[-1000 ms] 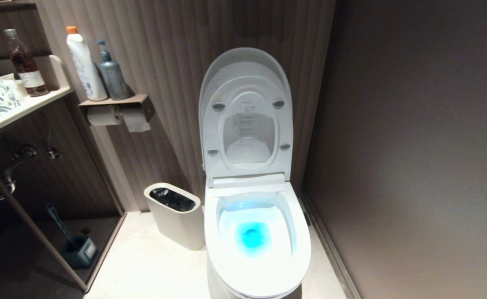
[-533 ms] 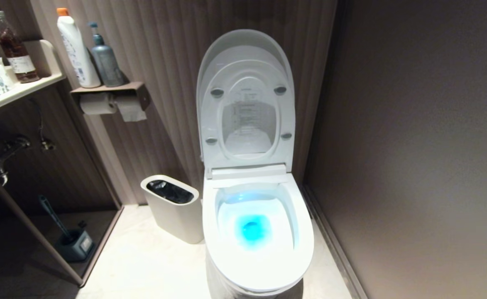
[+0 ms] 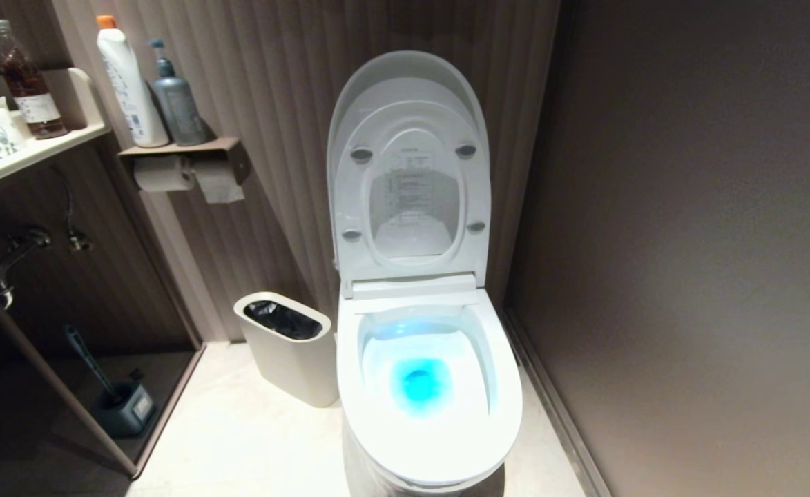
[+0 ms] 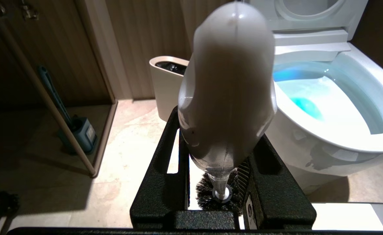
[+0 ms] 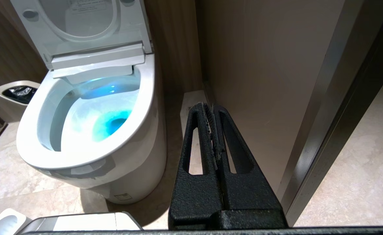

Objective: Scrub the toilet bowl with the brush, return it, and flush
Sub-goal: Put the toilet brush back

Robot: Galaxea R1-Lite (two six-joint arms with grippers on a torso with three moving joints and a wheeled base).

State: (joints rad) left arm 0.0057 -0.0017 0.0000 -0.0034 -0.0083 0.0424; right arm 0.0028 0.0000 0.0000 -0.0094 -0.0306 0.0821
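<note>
The white toilet bowl [image 3: 508, 414] stands in the middle with its lid and seat raised and blue water glowing inside. It also shows in the left wrist view [image 4: 309, 130] and the right wrist view [image 5: 145, 107]. My left gripper [image 4: 219, 130] is shut on the brush [image 4: 230, 81] by its broad white handle. The black bristles [image 4: 207, 195] hang below the fingers, above the floor in front of the bowl. My right gripper [image 5: 207, 107] is shut and empty, low beside the bowl near the right wall. Neither gripper shows in the head view.
An off-white waste bin [image 3: 287, 345] with a black liner stands left of the toilet. A dark blue brush in its holder [image 3: 118, 407] sits under the sink counter. Bottles [image 3: 132, 83] stand on a shelf over paper rolls [image 3: 163, 176]. A wall [image 3: 688, 241] closes the right side.
The head view has shifted, so the whole scene sits a little higher in the picture than a second ago. Nothing in the room has moved.
</note>
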